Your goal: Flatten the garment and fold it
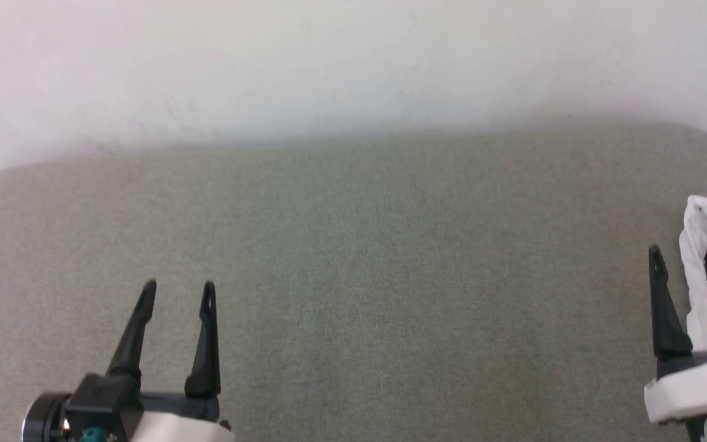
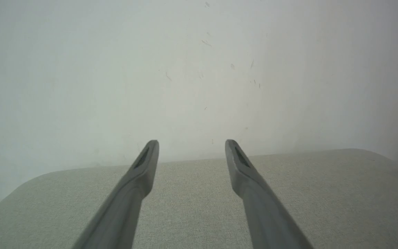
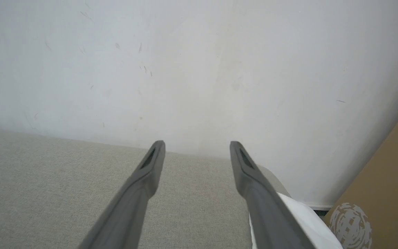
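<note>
Left end effector (image 1: 178, 290) hovers over the near left of the grey fabric worktop (image 1: 353, 276), fingers spread wide and empty, pointing toward the white wall (image 1: 353, 61). Right end effector (image 3: 197, 147) is at the near right, equally wide, gripping nothing. The garment (image 1: 700, 294) lies bunched at the worktop's right edge, close by its outer finger. A patterned brown box (image 3: 375, 193) stands past that edge.

The left gripper (image 1: 179, 286) is hovering at lower left, fingers spread wide and pointing forward. The right gripper (image 3: 197, 145) is gaping equally wide at far right, its outer finger seemingly half-hidden from the head view.
</note>
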You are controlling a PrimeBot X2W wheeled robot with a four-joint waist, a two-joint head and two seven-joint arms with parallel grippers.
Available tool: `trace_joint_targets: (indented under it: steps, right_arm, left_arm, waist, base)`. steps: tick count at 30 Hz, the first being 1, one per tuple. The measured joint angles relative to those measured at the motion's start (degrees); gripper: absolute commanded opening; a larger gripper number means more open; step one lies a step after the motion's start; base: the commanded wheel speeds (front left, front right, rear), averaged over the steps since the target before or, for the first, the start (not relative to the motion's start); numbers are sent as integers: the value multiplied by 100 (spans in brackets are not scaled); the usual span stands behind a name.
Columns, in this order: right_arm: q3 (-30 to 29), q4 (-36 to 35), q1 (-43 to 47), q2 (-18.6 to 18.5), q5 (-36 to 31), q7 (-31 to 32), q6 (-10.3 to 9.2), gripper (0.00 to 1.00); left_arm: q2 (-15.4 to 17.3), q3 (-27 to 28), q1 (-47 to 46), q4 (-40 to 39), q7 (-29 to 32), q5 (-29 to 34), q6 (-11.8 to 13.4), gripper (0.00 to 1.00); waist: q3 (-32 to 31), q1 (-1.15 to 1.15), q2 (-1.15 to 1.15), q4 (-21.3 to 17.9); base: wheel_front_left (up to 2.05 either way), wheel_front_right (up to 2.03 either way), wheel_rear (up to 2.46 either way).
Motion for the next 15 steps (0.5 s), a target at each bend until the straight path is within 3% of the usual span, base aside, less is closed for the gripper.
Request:
trace_joint_targets:
  steps: [5,10,15]
  right_arm:
    - [-111,-13,463,103,-287,-267,1,100]
    - [-348,388,743,113,67,-449,0,100]
    - [-374,706,778,115,162,-654,0,100]
  left_arm:
    - [-30,-74,343,34,-27,5,51,100]
    - [-89,-156,544,304,-175,-73,43,100]
    - [-160,-190,555,648,-343,-209,-175,100]
  waist:
    - [-265,0,0,23]
    - [-393,1,0,75]
    - [-450,1,0,94]
  base:
    - [0,0,0]
    - [0,0,0]
    - [0,0,0]
